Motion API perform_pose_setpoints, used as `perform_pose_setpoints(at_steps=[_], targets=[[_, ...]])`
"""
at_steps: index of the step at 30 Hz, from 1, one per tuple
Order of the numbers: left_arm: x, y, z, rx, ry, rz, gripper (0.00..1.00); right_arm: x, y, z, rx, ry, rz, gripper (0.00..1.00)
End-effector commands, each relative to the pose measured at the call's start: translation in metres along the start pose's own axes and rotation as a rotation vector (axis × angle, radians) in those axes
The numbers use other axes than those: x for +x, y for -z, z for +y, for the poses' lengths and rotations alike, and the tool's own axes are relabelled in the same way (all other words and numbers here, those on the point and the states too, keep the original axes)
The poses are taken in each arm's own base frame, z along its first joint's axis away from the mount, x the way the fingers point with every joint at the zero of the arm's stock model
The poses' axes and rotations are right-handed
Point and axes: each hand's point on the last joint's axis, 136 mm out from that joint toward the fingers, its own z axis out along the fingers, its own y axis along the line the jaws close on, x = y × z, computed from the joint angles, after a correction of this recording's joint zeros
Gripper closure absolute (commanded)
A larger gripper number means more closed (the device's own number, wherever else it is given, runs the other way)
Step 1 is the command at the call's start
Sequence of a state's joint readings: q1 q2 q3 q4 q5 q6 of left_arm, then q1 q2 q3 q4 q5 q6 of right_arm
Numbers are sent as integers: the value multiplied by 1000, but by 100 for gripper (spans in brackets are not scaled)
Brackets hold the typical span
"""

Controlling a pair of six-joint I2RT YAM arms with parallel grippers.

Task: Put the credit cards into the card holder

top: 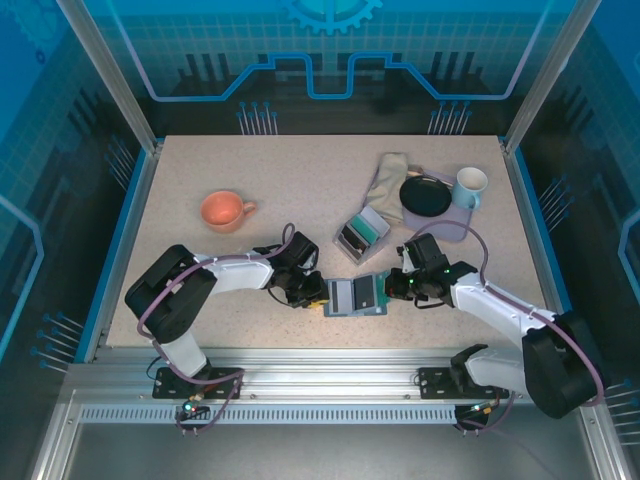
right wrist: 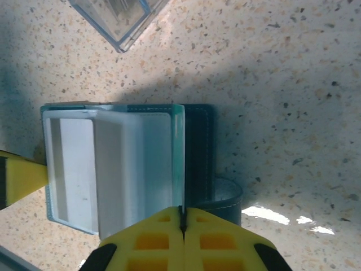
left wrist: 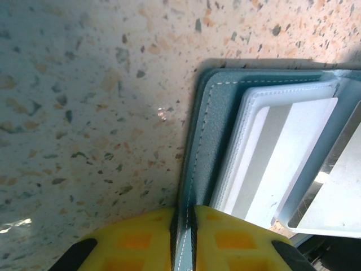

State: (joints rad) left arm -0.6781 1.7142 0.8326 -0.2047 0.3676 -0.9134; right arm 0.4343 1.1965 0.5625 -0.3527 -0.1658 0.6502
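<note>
At the lower middle of the top view, the open card holder (top: 355, 297) lies between your left gripper (top: 314, 293) and right gripper (top: 398, 285). In the left wrist view, narrow jaws pinch the holder's edge. In the right wrist view, closed jaws clamp a teal credit card (right wrist: 179, 158) edge-on over the holder; any tilt could jam it outside the slot.

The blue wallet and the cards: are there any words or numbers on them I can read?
None can be read.
The card holder: plain blue, no print showing.
The cards in the grey tray: too small to read.
The orange cup and white mug: no lettering showing.
</note>
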Motion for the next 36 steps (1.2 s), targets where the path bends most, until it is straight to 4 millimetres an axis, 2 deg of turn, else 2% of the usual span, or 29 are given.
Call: perform_pose_setpoints(at_steps=[1, 7, 10, 16, 22, 26, 29, 31, 34, 36], targets=[[5, -12, 4, -27, -19, 21, 84, 5, 4, 14, -63, -19, 14, 100], [5, -12, 5, -29, -21, 19, 84, -7, 23, 27, -80, 3, -23, 100], [5, -13, 3, -23, -18, 19, 84, -8, 27, 39, -123, 14, -10, 100], [2, -4, 2, -29, -29, -16, 78, -10, 31, 49, -137, 24, -41, 100], [-8, 28, -8, -41, -61, -144, 56, -7, 26, 37, -66, 13, -12, 100], [-10, 47, -29, 11, -107, -190, 50, -5, 22, 37, -69, 15, 3, 100], [-11, 54, -36, 22, -117, -208, 48, -7, 23, 33, -42, 12, -4, 100], [-12, 55, -36, 15, -119, -209, 49, -8, 26, 22, 27, 4, -12, 100], [-10, 51, -34, 13, -113, -193, 54, -11, 40, -2, 160, -12, -44, 100], [-9, 47, -30, 2, -105, -182, 55, -16, 53, -2, 167, 5, -95, 100]])
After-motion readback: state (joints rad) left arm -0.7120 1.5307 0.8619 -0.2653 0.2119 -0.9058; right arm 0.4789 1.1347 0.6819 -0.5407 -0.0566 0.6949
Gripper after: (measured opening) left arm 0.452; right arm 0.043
